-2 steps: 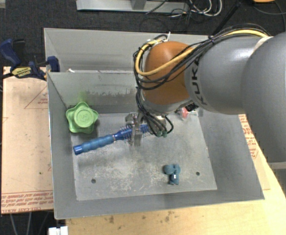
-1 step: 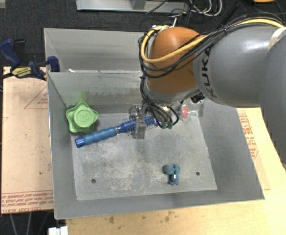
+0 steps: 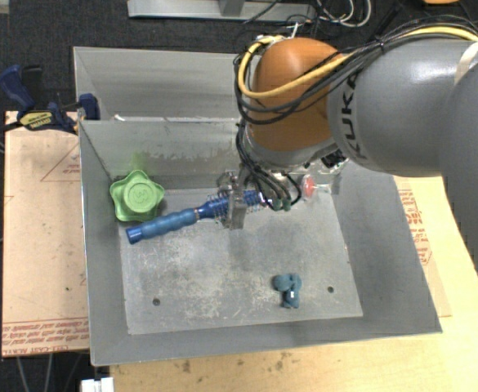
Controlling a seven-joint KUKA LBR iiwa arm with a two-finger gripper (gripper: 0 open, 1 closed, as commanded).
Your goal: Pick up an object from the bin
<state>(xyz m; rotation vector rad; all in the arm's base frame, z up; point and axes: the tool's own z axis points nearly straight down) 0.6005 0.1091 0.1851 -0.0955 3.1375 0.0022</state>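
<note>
My gripper [image 3: 235, 205] hangs low over the middle of the bin, toward its back. Its fingers stand at the right end of a long blue tool [image 3: 173, 220] with a blue handle and a ribbed, bristly head. The tool lies slanted on the floor, handle pointing to the lower left. Whether the fingers are closed on the head I cannot make out. A green lobed cap-shaped thing [image 3: 136, 196] rests against the left wall, just above the handle's end.
A small blue-grey lump [image 3: 288, 289] lies on the floor near the front right. The orange cover and cables on the wrist hide the back right part of the bin.
</note>
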